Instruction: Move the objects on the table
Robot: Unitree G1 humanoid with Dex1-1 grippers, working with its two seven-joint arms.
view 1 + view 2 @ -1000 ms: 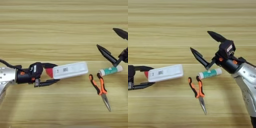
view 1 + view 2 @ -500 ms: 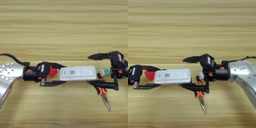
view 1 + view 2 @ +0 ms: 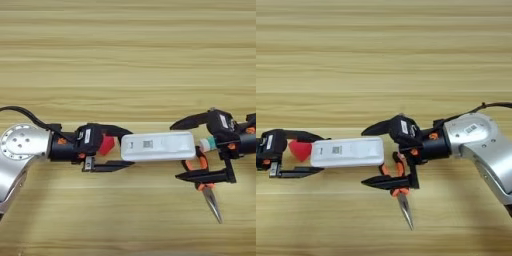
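Above the table (image 3: pixel 130 60) a long white device (image 3: pixel 157 146) is held level at mid-height. At its left end sits a small red heart (image 3: pixel 106 145). My left gripper (image 3: pixel 131 148) is closed, its fingers above and below the heart and the device's left end. My right gripper (image 3: pixel 362 158) points left and is open. Its upper finger lies past the device's right end and its lower finger (image 3: pixel 383 182) crosses the orange-handled pliers (image 3: pixel 398 175). A short piece of the white and teal tube (image 3: pixel 207 145) shows beside the right wrist.
The pliers' metal tip (image 3: pixel 212 204) points toward the near edge. A black cable (image 3: pixel 30 116) loops off the left arm. Bare wood stretches across the far half of the table (image 3: pixel 386 50).
My right gripper came down from above the tube and turned left, level with the table. My left gripper slid right, and the device shifted right and straightened.
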